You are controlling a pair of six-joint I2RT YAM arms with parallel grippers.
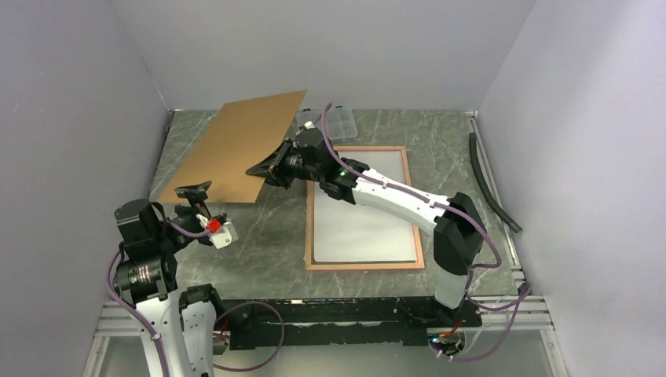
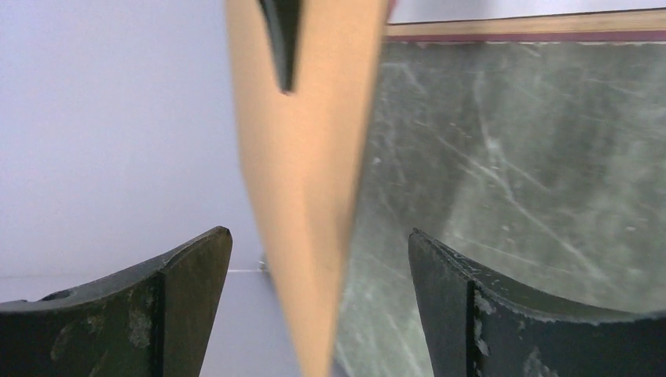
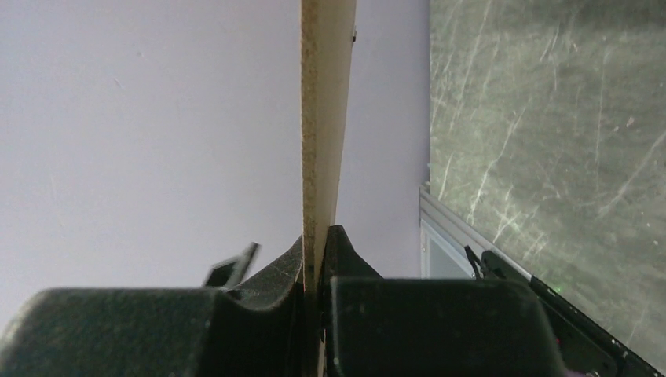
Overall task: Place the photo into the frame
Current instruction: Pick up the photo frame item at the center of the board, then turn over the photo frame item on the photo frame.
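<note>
The frame (image 1: 415, 212) lies flat on the table right of centre, with a pink border around a plain white surface. Its edge shows at the top of the left wrist view (image 2: 526, 27). The photo's sea picture shows in no view. My right gripper (image 1: 271, 166) is shut on the right edge of the brown backing board (image 1: 236, 145) and holds it tilted above the table's left side. The board's edge runs straight up from the shut jaws (image 3: 318, 236). My left gripper (image 1: 194, 191) is open at the board's near corner, and the board (image 2: 302, 196) hangs between its spread jaws without touching them.
A small clear compartment box (image 1: 336, 122) sits at the back, behind the right wrist. A black hose (image 1: 491, 181) lies along the right rail. Grey walls close in the left, back and right sides.
</note>
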